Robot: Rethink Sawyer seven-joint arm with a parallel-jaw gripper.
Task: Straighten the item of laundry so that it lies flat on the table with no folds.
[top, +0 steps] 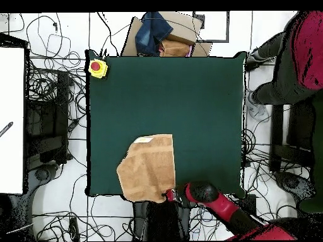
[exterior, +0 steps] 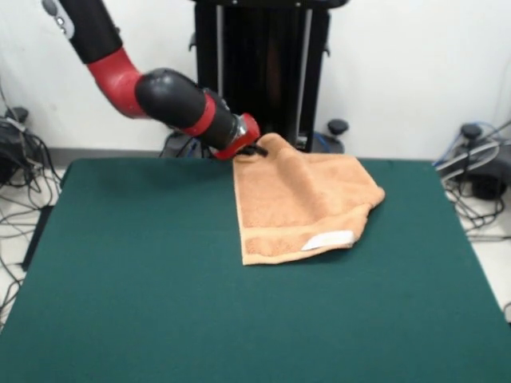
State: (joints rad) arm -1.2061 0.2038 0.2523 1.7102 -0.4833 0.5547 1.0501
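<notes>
The peach-orange towel (exterior: 299, 203) lies on the dark green table (exterior: 144, 271), toward its far side near the robot. Its far corner is lifted and bunched, and one side is folded, with the white label (exterior: 327, 239) showing near its front edge. In the overhead view the towel (top: 148, 167) sits at the table's (top: 189, 94) lower edge. My gripper (exterior: 257, 149) is at the towel's raised far corner and appears shut on it; in the overhead view the gripper (top: 171, 194) is at the towel's lower right corner.
A yellow box with a red button (top: 97, 67) sits at one table corner. A person (top: 296, 53) stands beside the table's right edge in the overhead view. Cables and equipment lie on the floor around the table. A cardboard box with cloth (top: 165, 34) is beyond the near edge.
</notes>
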